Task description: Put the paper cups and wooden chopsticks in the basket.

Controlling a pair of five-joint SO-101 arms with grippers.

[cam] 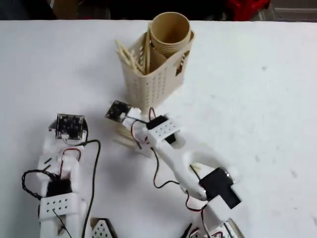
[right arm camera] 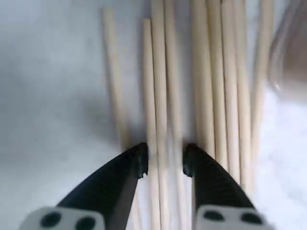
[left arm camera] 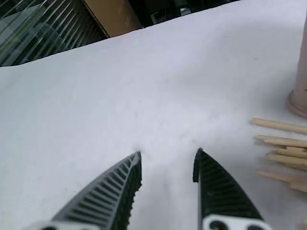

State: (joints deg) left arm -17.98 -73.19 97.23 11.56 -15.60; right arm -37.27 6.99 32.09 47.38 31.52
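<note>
My right gripper (right arm camera: 163,160), jaws apart, straddles the loose wooden chopsticks (right arm camera: 207,72) lying just beside the basket (cam: 153,87) (paper cups (cam: 171,30) already nested inside it), placed so that closing should pinch a stick or two.

The left gripper (left arm camera: 168,152) hangs with its fingers apart just above the white table (left arm camera: 144,86); several wooden chopsticks (left arm camera: 283,142) lie side by side on it nearby.

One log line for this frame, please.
left gripper: jaws open, over table | right gripper: jaws open astride loose chopsticks | basket: holds stacked paper cups, some chopsticks
</note>
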